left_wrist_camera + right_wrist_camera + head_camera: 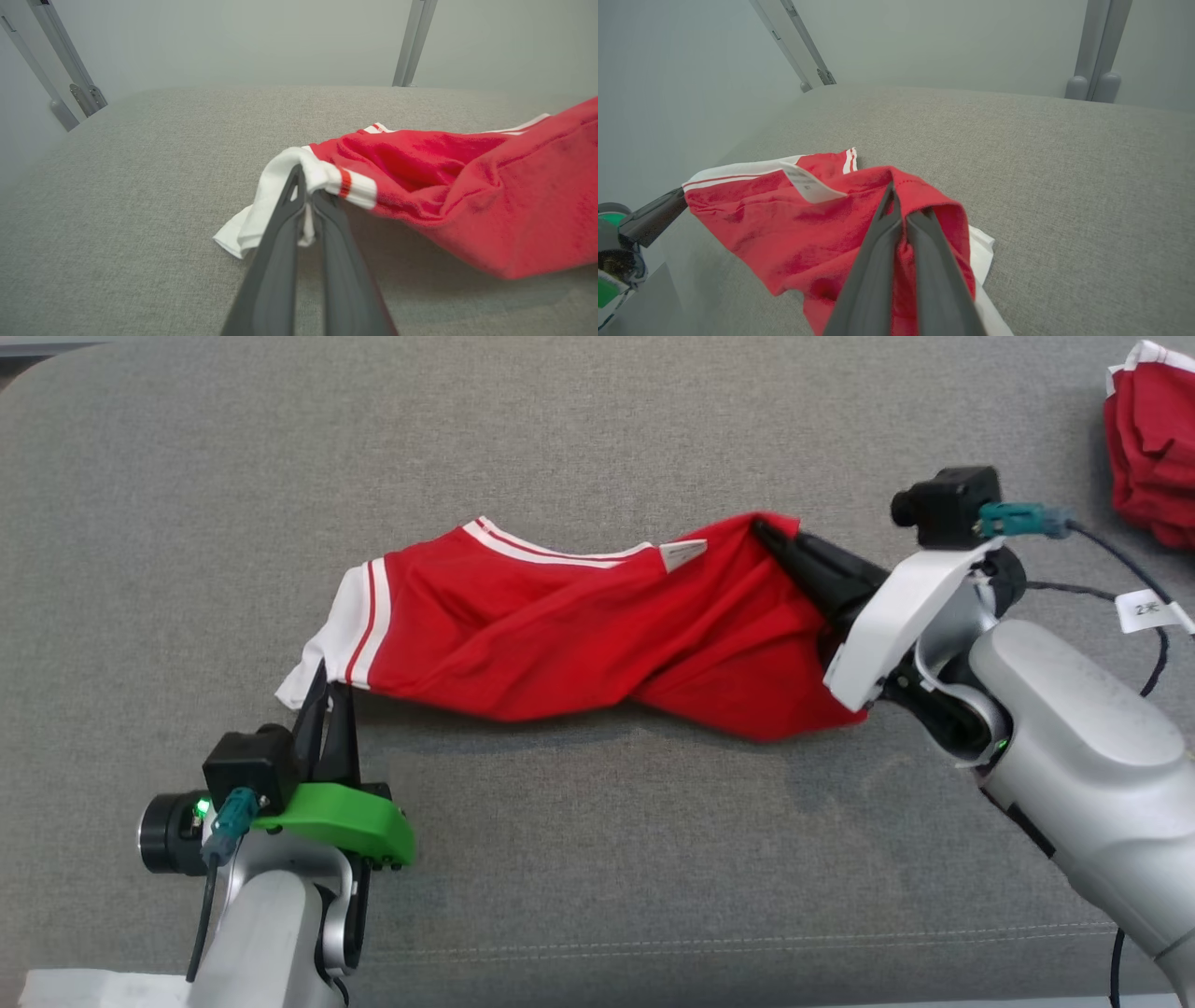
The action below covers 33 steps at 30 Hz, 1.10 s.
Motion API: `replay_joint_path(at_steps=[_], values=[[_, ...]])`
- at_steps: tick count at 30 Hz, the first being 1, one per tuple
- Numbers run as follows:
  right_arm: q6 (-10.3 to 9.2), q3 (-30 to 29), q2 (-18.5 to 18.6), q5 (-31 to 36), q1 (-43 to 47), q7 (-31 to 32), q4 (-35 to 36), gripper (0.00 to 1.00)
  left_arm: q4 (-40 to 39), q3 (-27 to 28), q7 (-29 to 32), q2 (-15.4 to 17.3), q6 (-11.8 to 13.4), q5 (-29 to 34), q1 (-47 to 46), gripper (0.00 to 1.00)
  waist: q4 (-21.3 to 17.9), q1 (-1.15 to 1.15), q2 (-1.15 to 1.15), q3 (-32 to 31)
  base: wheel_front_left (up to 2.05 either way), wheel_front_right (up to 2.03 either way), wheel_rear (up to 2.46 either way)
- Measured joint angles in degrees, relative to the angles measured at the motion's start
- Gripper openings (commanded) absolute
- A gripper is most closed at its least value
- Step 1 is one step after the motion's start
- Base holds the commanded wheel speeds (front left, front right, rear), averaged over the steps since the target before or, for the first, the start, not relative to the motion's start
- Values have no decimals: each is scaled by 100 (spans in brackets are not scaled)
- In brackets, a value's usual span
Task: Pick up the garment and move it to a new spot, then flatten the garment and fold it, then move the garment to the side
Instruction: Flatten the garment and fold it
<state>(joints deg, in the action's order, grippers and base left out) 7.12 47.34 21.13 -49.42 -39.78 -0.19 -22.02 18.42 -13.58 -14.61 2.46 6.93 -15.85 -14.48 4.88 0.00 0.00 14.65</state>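
Garment (579, 625) sits mid-frame in the head view, strung between both arms over the grey padded surface (597, 859). Left gripper (329, 683): jaws closed on the white sleeve hem at lower left. Right gripper (767, 530): jaws closed on the red edge at upper right, near the white label (681, 553). The cloth is twisted along its length and sags in the middle; I can't tell whether the sag touches the surface.

Looks like the carry / pre-flatten step, with no fold yet. The next move calls for taking out the twist, drawing the arms apart for tension, then lowering both ends evenly. A second red garment (1153, 448) lies at top right, so keep clear of it.
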Motion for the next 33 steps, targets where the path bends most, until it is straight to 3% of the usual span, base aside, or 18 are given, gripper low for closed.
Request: replay_joint_path(at_steps=[4,12,14,16,21,33], values=[[0,-285,99,-14,-118,-352,208,0,-272,53,0,-1,0,40,-69,0,-72,0,0,-64,0,0,0],[1,-1210,323,9,-306,-1644,911,0,-1287,223,-8,21,0,254,-469,0,-334,0,0,-254,0,0,0],[-7,-1213,367,-41,-226,-1473,905,0,-1324,159,-8,27,-12,290,-448,0,-413,0,0,-297,0,0,0],[-23,-704,476,-113,456,-1085,592,0,-1157,-62,-7,33,-46,294,-182,0,-532,0,0,-355,0,0,0],[-124,-200,488,-369,1784,-681,245,0,-832,-352,94,30,-97,280,614,0,-704,0,0,-390,0,0,0],[-167,-248,547,-681,2221,-724,505,0,-771,-508,96,33,-97,201,881,0,-844,0,0,-298,0,0,0]])
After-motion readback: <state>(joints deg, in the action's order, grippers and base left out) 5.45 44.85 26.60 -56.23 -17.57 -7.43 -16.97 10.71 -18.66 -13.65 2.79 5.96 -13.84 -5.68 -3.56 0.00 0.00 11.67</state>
